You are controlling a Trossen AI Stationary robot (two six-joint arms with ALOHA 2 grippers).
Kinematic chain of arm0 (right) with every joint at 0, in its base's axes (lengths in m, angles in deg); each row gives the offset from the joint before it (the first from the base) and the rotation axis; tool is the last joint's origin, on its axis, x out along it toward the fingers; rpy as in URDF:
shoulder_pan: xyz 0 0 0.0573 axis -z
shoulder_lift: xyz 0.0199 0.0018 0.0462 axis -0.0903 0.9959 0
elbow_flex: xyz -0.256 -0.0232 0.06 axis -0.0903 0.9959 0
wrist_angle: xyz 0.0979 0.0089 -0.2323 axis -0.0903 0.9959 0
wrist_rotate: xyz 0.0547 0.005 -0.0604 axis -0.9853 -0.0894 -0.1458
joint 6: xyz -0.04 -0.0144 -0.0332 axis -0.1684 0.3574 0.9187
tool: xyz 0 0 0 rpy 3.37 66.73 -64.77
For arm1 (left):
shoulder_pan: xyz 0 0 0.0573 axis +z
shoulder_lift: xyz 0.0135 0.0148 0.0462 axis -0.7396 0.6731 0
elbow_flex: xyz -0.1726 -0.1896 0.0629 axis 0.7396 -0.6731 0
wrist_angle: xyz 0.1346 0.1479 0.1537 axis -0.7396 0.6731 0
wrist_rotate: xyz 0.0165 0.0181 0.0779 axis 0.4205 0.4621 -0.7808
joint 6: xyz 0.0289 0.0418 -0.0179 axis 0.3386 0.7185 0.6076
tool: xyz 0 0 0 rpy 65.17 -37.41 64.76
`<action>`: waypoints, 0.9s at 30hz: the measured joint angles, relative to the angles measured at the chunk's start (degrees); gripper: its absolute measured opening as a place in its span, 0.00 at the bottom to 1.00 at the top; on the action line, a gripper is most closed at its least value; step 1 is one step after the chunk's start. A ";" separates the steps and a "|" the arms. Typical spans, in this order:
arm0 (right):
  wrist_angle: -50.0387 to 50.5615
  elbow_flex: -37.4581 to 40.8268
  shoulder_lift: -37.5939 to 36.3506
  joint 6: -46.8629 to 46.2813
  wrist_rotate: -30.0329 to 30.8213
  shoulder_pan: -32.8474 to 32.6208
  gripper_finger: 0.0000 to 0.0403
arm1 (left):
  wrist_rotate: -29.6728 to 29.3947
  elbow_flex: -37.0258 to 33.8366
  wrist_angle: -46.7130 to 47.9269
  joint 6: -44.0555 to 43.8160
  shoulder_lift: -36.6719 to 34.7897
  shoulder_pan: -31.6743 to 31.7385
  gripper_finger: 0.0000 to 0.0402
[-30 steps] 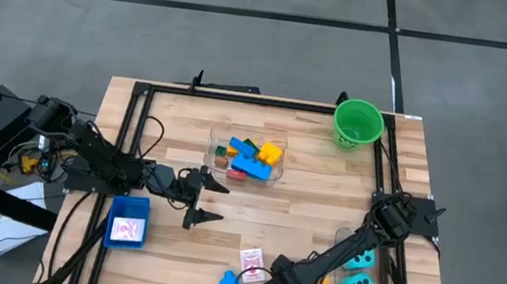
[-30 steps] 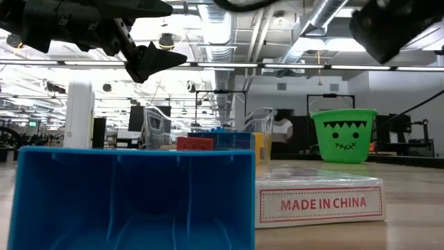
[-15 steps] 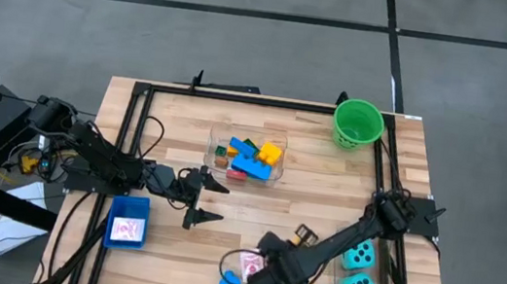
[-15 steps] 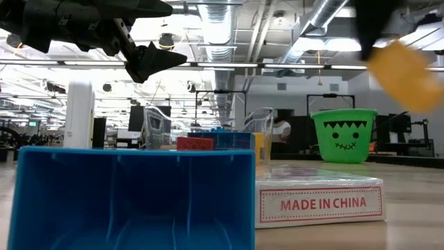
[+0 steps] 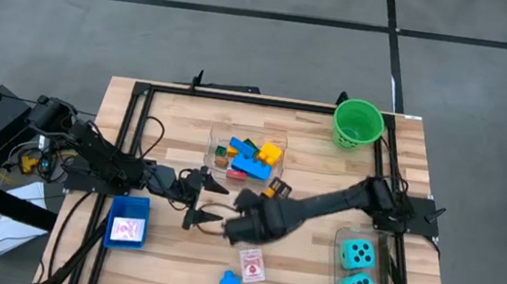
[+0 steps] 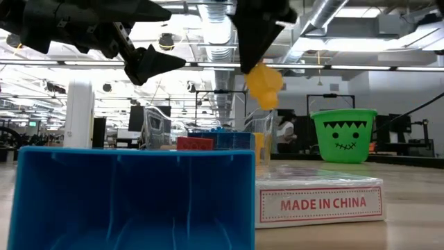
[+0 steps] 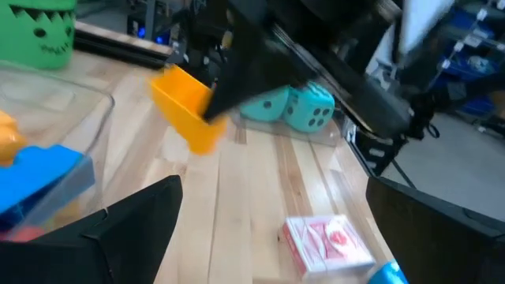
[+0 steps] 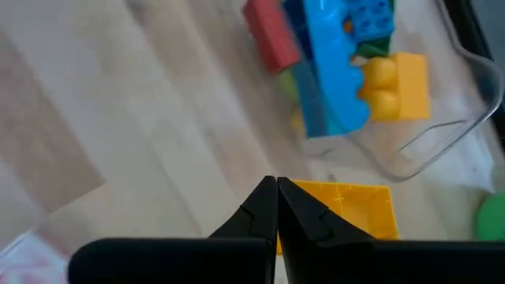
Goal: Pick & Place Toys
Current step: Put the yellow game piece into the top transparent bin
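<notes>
While left end effector (image 5: 209, 201) gapes idle, right end effector (image 8: 276, 207) clenched on yellow brick (image 8: 347, 207) near tub (image 5: 278, 175).

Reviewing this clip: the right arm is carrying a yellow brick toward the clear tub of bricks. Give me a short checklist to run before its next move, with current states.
1. Right tool shut on yellow brick: ok.
2. Brick lifted clear of the table: ok.
3. Brick above the clear tub: not ok, it is just short of the rim.
4. Room among the bricks in the tub: ok.
5. Left tool open, beside the right tool: clearance cannot tell.
</notes>
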 joint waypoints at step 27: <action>-28.74 0.00 -5.11 27.92 1.94 13.02 0.00 | 1.19 0.00 5.25 0.46 0.00 -0.02 0.99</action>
